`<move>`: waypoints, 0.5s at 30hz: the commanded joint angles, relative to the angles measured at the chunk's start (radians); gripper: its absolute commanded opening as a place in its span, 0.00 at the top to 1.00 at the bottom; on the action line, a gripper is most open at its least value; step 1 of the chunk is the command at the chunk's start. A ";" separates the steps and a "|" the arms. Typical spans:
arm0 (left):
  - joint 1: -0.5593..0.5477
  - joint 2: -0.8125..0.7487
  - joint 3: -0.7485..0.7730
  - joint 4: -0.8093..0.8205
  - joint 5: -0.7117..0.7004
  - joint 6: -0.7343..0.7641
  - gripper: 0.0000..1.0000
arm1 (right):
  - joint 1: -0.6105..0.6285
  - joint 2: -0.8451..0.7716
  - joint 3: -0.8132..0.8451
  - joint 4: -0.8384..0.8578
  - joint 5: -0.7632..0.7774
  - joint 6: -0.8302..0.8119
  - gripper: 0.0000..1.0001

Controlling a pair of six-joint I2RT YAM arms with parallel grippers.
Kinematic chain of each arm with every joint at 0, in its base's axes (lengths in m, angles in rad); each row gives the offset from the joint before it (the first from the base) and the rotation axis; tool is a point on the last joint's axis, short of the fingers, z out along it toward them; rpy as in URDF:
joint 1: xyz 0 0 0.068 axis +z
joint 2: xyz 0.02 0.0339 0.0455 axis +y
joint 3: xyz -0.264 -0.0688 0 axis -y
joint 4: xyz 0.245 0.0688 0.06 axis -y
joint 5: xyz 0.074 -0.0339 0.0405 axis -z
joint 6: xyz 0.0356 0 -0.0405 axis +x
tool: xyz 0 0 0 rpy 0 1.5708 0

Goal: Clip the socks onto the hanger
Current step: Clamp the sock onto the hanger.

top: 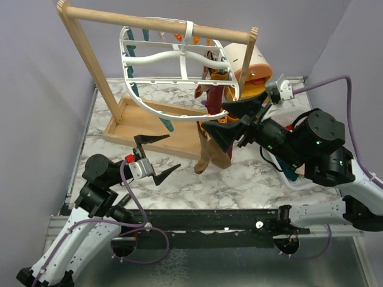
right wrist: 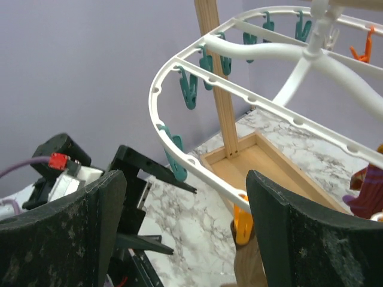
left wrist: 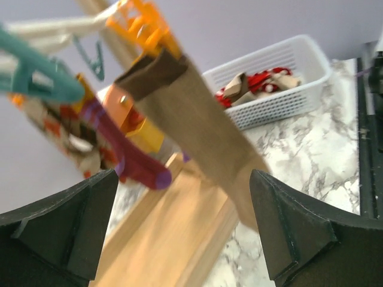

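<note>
The marbled bench [top: 179, 179] carries a wooden rack [top: 90, 66] whose posts rise from a shallow wooden tray [top: 128, 128], and the hanger [top: 179, 54] hangs by its hook from the rack's top bar, tilted so that its white ring faces the top camera. On the right of the bench stands a white slatted basket [left wrist: 287, 101], mostly hidden under the right arm in the top view; it holds loose socks [left wrist: 263, 81], red-and-white striped and tan patterned ones (how many cannot be told). At the hanger's right edge a tan-brown sock [top: 209, 152] hangs by its darker cuff from an orange clip [left wrist: 143, 24], its toe reaching down by the tray's right end, and a maroon sock [left wrist: 128, 158] hangs just beside it. Teal clips [right wrist: 188, 89] dangle along the ring's left rim. The right end effector [top: 218, 119] is close by these hanging socks with its fingers spread and nothing between them. The left end effector [top: 160, 156] is above the bench just in front of the tray, likewise spread wide and empty
</note>
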 commanded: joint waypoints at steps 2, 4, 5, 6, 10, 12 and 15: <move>0.005 -0.134 -0.082 -0.143 -0.401 -0.120 0.01 | 0.005 0.130 0.117 0.008 0.016 -0.109 0.14; 0.005 -0.176 -0.103 -0.150 -0.525 -0.206 0.01 | 0.005 0.182 0.168 0.016 -0.003 -0.159 0.17; 0.005 -0.192 -0.110 -0.151 -0.575 -0.252 0.01 | 0.005 0.222 0.212 0.002 -0.017 -0.182 0.18; 0.005 -0.205 -0.119 -0.154 -0.622 -0.297 0.01 | 0.005 0.264 0.262 -0.023 -0.025 -0.200 0.19; 0.005 -0.233 -0.147 -0.167 -0.790 -0.463 0.01 | 0.005 0.400 0.427 -0.084 -0.079 -0.241 0.23; 0.005 -0.240 -0.161 -0.178 -0.852 -0.503 0.01 | 0.005 0.424 0.432 -0.063 -0.090 -0.260 0.25; 0.005 -0.238 -0.156 -0.194 -0.903 -0.493 0.01 | 0.005 0.455 0.434 -0.067 -0.069 -0.301 0.34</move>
